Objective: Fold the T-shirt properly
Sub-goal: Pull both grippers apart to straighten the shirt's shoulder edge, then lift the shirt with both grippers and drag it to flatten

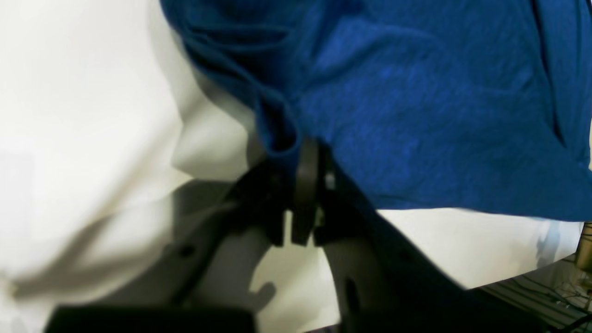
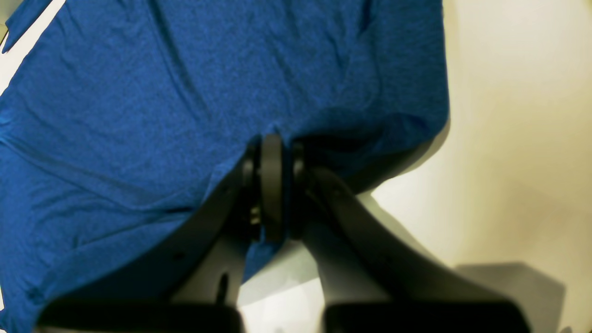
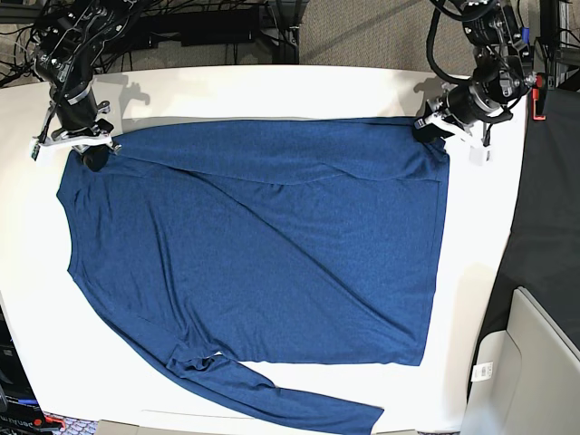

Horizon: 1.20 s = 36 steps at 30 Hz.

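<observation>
The T-shirt point(image 3: 272, 254) lies spread on the white table point(image 3: 272, 86), dark blue, neck toward the left. One long sleeve is folded across its far edge and the other trails along the near edge point(image 3: 299, 403). My left gripper point(image 3: 424, 125) is at the shirt's far right corner, shut on the cloth. In the left wrist view its jaws point(image 1: 303, 152) pinch a fold of the T-shirt point(image 1: 416, 115). My right gripper point(image 3: 93, 156) is at the far left corner, shut on the fabric there. The right wrist view shows it point(image 2: 273, 143) clamped on the T-shirt's point(image 2: 138, 115) edge.
Cables and dark equipment point(image 3: 181, 27) line the table's far side. A black surface point(image 3: 544, 227) runs along the right edge, with a white box point(image 3: 526, 362) at the near right. A small red part point(image 3: 539, 95) sits beside the left arm.
</observation>
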Available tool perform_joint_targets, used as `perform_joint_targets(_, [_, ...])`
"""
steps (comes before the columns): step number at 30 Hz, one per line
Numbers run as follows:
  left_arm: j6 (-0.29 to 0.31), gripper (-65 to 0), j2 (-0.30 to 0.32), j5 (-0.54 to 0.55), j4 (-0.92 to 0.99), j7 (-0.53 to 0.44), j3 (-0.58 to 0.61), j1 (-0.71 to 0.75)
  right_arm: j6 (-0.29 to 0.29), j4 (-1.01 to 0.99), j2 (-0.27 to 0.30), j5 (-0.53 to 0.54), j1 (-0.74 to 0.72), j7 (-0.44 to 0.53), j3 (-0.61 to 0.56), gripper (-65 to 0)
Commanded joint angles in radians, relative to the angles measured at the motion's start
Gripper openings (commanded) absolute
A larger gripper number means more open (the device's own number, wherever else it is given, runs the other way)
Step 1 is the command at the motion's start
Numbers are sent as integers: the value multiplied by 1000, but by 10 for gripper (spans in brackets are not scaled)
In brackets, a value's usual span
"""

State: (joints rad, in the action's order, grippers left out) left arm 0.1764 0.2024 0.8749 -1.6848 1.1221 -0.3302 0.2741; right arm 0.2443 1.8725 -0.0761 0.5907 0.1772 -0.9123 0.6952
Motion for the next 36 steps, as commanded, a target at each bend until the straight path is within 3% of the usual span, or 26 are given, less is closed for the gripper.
perform_joint_targets(1, [-2, -646, 25, -4, -24, 6, -8, 1, 8, 23, 6, 19, -2, 22, 1, -648])
perform_joint_targets(10, [-2, -650, 38, -4, -122, 16, -145, 90, 8, 82, 6, 124, 126, 20, -6, -648])
perform_joint_targets(24, [-1, -650, 38, 22, -234, 14, -229, 254, 8, 89, 14, 328, 304, 20, -6, -648])
perform_joint_targets(31, [-1, -650, 38, 112, -234, 17, -266, 204, 8, 88, 25, 314, 176, 22, 1, -648])
perform_joint_targets(36, [-1, -650, 35, 114, -229, 29, -261, 107, 8, 80, 37, 191, 40, 20, -9, -648])
